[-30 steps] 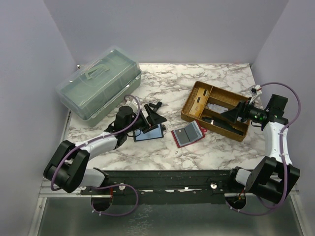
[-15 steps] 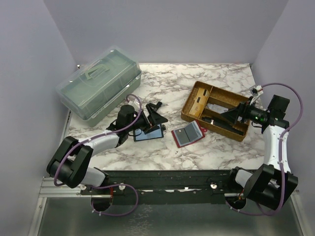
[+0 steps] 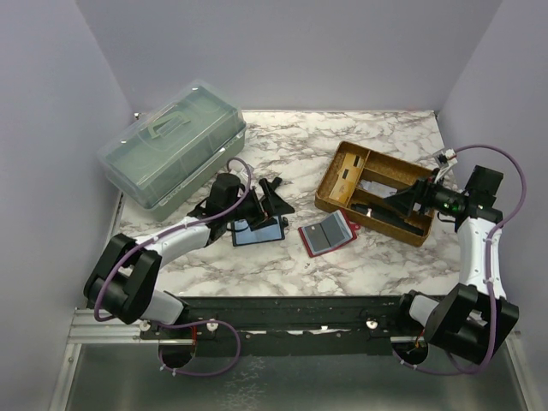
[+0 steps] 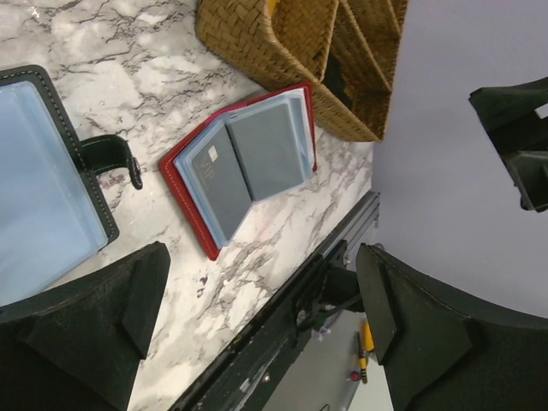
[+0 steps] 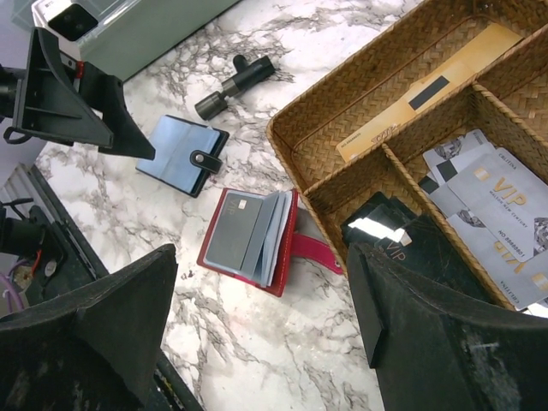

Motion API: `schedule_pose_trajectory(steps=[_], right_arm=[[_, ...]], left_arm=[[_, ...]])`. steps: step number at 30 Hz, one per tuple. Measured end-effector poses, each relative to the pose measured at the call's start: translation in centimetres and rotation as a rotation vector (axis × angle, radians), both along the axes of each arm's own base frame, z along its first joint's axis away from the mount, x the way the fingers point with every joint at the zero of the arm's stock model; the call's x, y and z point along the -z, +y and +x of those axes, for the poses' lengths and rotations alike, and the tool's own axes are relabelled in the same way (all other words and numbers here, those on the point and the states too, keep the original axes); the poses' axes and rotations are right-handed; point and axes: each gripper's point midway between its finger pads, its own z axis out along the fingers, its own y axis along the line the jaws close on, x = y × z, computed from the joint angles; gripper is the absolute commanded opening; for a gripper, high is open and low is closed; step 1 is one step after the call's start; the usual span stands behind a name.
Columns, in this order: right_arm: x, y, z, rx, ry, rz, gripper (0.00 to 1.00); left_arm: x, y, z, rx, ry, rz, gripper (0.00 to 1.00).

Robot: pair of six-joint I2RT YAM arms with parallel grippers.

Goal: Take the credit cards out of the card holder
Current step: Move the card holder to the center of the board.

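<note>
the marble table (image 3: 282, 270) is walled on its left, far and right edges. a lidded plastic box (image 3: 171, 154) fills the far left corner and a wicker tray (image 3: 330, 187) sits toward the right edge. bare marble runs along the near edge and across the far middle.

the red card holder (image 3: 327, 234) lies open and flat near the table's middle, just beside the tray's near left corner. the credit cards (image 3: 326, 237), grey, sit in its clear sleeves. its long axis runs left to right, tipped a little toward the far right, and its red tab points at the tray. more cards (image 5: 492, 193) lie loose in a tray compartment.

the left gripper (image 3: 267, 204) hangs with its fingers spread wide and nothing between them, over the far edge of a black card holder (image 3: 257, 232) lying open with pale blue sleeves up. the red holder lies to its right, apart from it.

the right gripper (image 3: 402, 204) is also spread and grasps nothing, above the tray's near side. the red holder lies to its left, near but untouched.
</note>
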Motion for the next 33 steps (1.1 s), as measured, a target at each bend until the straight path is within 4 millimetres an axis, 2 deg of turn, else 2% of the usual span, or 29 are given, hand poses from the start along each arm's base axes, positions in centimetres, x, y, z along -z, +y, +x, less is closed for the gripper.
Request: schedule_pose_trajectory(steps=[8, 10, 11, 17, 23, 28, 33], right_arm=[[0.8, 0.3, -0.4, -0.038, 0.013, 0.008, 0.88], [1.1, 0.4, -0.8, -0.051, 0.023, 0.003, 0.99], [1.2, 0.4, -0.9, -0.056, 0.026, 0.001, 1.00], [0.6, 0.5, -1.5, -0.103, -0.019, -0.061, 1.00], [0.3, 1.0, -2.1, -0.173, -0.103, -0.096, 1.00], [0.4, 1.9, -2.9, -0.242, -0.151, -0.062, 1.00], [1.2, 1.8, -2.8, -0.282, -0.152, -0.063, 1.00]], left_arm=[[2.0, 0.7, -1.2, 0.041, 0.005, 0.135, 0.98], [2.2, 1.0, -1.4, 0.045, -0.007, 0.161, 0.99], [2.3, 1.3, -1.4, 0.044, -0.012, 0.175, 0.99], [2.5, 2.5, -1.0, 0.009, -0.054, 0.247, 0.99], [0.8, 3.4, -0.5, -0.047, -0.124, 0.236, 0.97], [2.0, 4.0, -1.2, -0.048, -0.102, 0.248, 0.94], [2.5, 4.4, -1.8, -0.026, -0.105, 0.277, 0.92]])
